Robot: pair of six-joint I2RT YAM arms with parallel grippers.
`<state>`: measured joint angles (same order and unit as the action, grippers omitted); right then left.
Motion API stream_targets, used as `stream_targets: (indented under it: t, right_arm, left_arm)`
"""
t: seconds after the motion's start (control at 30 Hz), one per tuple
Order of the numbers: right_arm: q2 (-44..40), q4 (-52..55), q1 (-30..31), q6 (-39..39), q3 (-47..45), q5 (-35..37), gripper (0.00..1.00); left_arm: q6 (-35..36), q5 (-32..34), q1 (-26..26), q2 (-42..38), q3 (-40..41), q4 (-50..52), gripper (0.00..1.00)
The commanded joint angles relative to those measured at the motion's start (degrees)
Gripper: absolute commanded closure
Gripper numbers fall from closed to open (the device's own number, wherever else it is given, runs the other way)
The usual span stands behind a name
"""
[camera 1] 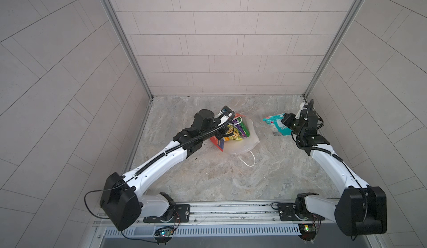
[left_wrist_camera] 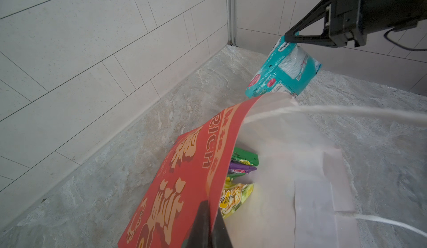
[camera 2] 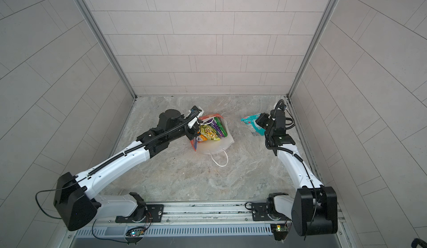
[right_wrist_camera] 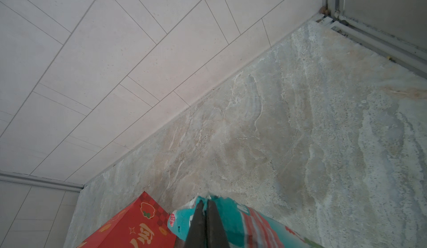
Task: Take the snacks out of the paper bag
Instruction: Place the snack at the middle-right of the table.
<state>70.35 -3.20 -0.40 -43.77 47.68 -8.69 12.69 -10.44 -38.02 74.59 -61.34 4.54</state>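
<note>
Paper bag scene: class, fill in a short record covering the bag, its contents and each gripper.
bag: red paper bag, lying on the table, mouth open
inside: green, purple and yellow packets
outside: teal packet, clear of the bag
left gripper: shut on the bag's red wall
right gripper: shut on the teal packet's edge

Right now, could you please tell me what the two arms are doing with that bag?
The left gripper is shut on the rim of the red paper bag, holding its mouth open. The right gripper is shut on a teal packet, already outside the bag. Green, purple and yellow packets are still inside.
</note>
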Motion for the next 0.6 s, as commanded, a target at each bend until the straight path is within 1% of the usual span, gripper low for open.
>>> stream_targets:
  t: [0.0, 0.1, 0.37, 0.47, 0.57]
  right_arm:
    - [3.9, -3.7, -0.1, -4.9, 2.2, -1.3, 1.0]
    - [7.6, -5.7, 0.1, -8.2, 2.2, -2.0, 1.0]
    - [16.8, -11.4, 0.2, -16.8, 2.2, 0.9, 1.0]
    - [20.5, -13.0, 0.0, -19.0, 2.8, 3.6, 1.0]
    - [24.1, -14.9, -0.3, -19.3, 4.3, 5.3, 1.0]
  left_arm:
    - [0.3, -1.1, -0.2, -0.9, 0.5, -3.5, 1.0]
    - [0.5, -1.0, -0.1, -1.1, 0.8, -3.6, 1.0]
    - [0.3, -1.4, -0.2, -1.0, 0.9, -3.9, 1.0]
    - [0.2, -1.2, -0.1, -1.3, 1.0, -3.8, 1.0]
    - [0.2, -1.1, -0.2, -1.5, 0.9, -3.6, 1.0]
